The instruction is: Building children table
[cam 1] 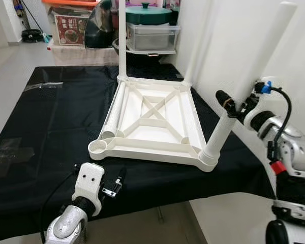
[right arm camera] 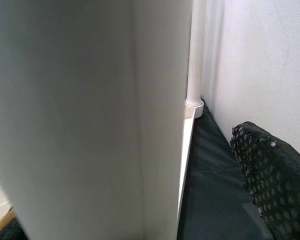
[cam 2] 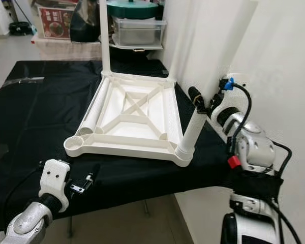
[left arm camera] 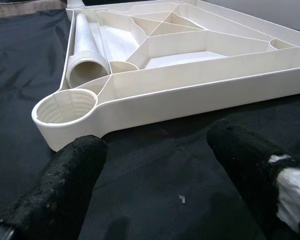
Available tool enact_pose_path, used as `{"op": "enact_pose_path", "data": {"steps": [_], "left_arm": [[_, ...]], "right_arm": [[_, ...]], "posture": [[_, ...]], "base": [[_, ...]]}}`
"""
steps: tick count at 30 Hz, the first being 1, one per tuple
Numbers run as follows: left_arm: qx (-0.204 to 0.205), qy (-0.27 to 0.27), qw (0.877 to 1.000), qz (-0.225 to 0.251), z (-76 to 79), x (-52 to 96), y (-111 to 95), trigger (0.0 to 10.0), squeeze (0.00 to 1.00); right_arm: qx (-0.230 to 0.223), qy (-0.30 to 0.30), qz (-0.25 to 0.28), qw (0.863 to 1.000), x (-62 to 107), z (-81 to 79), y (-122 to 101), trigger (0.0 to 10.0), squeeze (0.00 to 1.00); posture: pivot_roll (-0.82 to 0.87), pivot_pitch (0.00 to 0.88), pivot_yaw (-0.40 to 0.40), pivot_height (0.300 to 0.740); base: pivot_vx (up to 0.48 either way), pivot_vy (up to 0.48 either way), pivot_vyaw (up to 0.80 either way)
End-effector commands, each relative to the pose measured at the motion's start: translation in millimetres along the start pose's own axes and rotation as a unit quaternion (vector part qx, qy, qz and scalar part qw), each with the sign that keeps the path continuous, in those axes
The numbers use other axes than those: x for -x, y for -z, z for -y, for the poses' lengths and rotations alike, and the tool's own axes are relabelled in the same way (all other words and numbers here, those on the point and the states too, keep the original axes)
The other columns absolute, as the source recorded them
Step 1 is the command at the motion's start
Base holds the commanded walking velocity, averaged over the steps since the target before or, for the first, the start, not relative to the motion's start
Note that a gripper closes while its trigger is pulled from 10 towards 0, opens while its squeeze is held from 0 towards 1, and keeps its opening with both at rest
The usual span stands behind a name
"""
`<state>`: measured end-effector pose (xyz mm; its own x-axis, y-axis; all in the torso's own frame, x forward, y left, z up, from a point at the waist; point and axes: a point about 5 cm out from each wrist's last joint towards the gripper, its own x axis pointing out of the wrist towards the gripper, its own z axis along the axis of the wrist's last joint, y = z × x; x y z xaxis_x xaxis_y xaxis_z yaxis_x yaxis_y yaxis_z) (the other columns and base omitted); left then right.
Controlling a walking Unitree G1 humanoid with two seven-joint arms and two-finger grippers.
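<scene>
Left eye view: an upturned white plastic table top lies on the black-covered surface ahead of me, ribbed underside up. My left end effector hovers low over the cloth, just short of the top's near edge and close to the empty corner socket. A loose leg lies inside the top, running away from that socket. My right end effector is up at the leg that stands tilted in the near corner on my right, one black finger against its side; I cannot tell from here whether the grip is closed. Beyond my end effectors, two more legs stand upright in the far corners, and past the surface sit a clear plastic storage box and a green lid.

Right eye view: same layout; the white wall is close beside my right arm.

Left wrist view: my two black fingers stand well apart with nothing between them, over bare cloth. Ahead to the left is the threaded empty socket, and just beyond it the open end of the loose leg.

Right wrist view: the standing leg sits right against my end effector, one mesh-covered finger beside it; its contact with the leg cannot be made out. Further on, a far leg stands by the wall.
</scene>
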<state>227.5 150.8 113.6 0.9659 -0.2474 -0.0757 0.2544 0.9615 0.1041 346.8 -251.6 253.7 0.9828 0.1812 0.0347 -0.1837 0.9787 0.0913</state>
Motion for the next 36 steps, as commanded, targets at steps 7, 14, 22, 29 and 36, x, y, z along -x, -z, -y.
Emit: {"op": "enact_pose_path", "data": {"steps": [7, 14, 22, 29, 36], "left_arm": [[-0.001, 0.001, 1.0, -0.009, -0.3, 1.4, 4, 10.0, 0.0], [-0.002, 0.002, 1.0, -0.009, -0.2, 1.2, 4, 10.0, 0.0], [-0.003, 0.003, 1.0, -0.009, 1.1, 1.2, 4, 10.0, 0.0], [-0.003, 0.003, 1.0, -0.01, 1.0, 1.7, 4, 10.0, 0.0], [-0.002, 0.003, 1.0, -0.011, 1.6, 2.0, 5, 10.0, 0.0]], "right_arm": [[0.011, -0.062, 0.035, 0.997, 0.6, 13.9, -11, 10.0, 0.0], [0.022, -0.109, 0.031, 0.993, -1.5, 13.4, -10, 8.3, 0.0], [0.022, -0.169, 0.027, 0.985, -5.2, 13.1, -7, 6.0, 0.0], [0.023, -0.186, 0.019, 0.982, -7.7, 17.4, -5, 4.1, 0.0], [0.028, -0.198, 0.01, 0.98, -8.9, 19.0, -4, 0.0, 0.0]], "posture": [[0.01, 0.0, -0.094, 0.74], [0.01, 0.0, -0.097, 0.74], [0.02, 0.0, -0.103, 0.74], [0.02, 0.0, -0.104, 0.74], [0.02, 0.0, -0.108, 0.74]], "base": [[0.0, 0.0, 0.0], [0.0, 0.0, 0.0], [0.0, 0.0, 0.0], [0.0, 0.0, 0.0], [0.0, 0.0, 0.0]]}}
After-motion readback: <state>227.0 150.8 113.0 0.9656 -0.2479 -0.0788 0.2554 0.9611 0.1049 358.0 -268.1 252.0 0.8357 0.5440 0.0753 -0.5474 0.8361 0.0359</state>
